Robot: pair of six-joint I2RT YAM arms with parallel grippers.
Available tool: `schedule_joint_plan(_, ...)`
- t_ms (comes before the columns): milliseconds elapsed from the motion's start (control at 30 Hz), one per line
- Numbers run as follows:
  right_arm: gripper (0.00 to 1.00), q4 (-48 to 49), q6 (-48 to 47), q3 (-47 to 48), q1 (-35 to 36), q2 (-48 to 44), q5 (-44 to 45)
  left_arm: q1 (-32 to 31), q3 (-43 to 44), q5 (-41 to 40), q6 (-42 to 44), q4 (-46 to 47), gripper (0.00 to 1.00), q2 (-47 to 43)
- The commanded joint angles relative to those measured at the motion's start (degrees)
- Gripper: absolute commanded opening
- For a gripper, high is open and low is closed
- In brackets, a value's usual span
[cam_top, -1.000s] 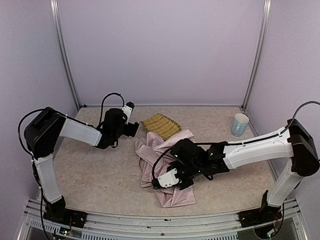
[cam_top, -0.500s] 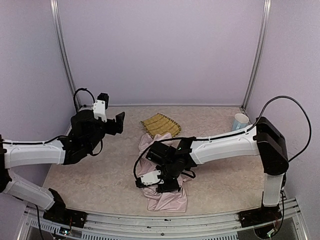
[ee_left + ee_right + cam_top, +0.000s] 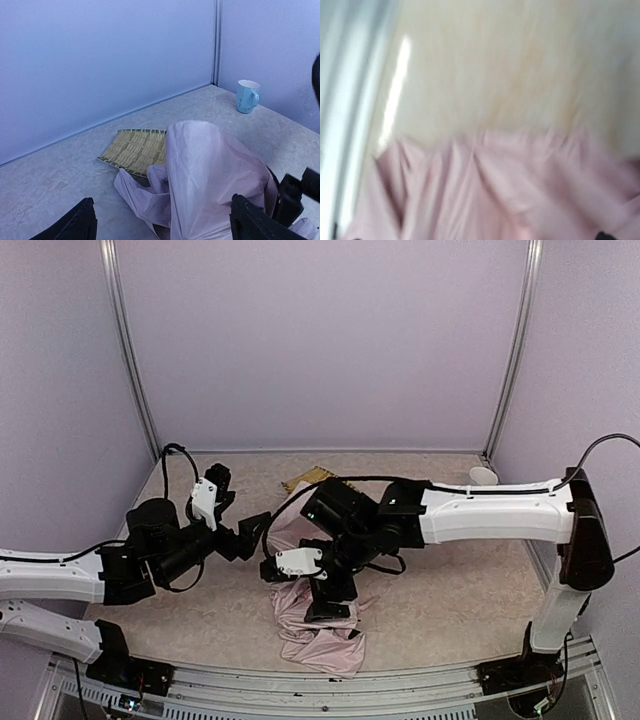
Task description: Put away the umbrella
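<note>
1. Umbrella [image 3: 320, 642]: pale pink fabric, soft and crumpled, heaped mid-way across the bench [image 3: 450, 590], toward its near edge.
2. Left gripper [image 3: 162, 222]: jaws wide, empty.
3. Right gripper [image 3: 328, 602]: over the umbrella; wrist view blurred, spread unclear.
</note>
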Motion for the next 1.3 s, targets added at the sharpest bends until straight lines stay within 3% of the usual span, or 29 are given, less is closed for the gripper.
schedule_joint_plan(0,1.00,5.1,1.7,-3.2,-0.1,-10.5,-7.8,-4.5,0.8,1.5,2.2,-3.0,0.89,-1.8)
schedule_joint_plan(233,0.99,23.2,13.2,-19.7,-5.6,-24.9,-7.1,-5.9,-0.3,1.5,0.5,-3.2,0.90,-0.5)
schedule_joint_plan(333,0.91,26.4,17.5,-23.6,-10.0,-27.7,-9.3,-6.0,0.3,3.5,1.0,-3.0,0.91,1.1)
schedule_joint_plan(533,0.75,29.1,18.7,-25.8,-12.6,-28.7,-5.1,-7.0,-0.4,8.4,5.4,0.4,0.92,5.5)
schedule_joint_plan(700,0.58,31.5,22.1,-24.5,-15.8,-24.8,-2.9,-7.1,0.9,5.8,8.4,3.3,0.91,10.4)
schedule_joint_plan(833,0.56,33.3,21.9,-25.4,-17.1,-21.5,-2.5,-6.8,2.9,2.7,11.8,5.1,0.84,15.3)
schedule_joint_plan(967,0.47,35.2,21.8,-26.2,-17.1,-16.3,-6.2,-6.2,5.1,5.4,13.2,5.6,0.77,20.7)
schedule_joint_plan(1133,0.37,39.4,26.6,-28.9,-17.0,-8.1,-11.3,-6.0,6.4,7.4,12.0,4.2,0.80,24.6)
schedule_joint_plan(1267,0.32,38.8,29.2,-28.4,-17.1,0.5,-11.5,-6.2,6.6,8.6,11.5,1.1,0.86,21.7)
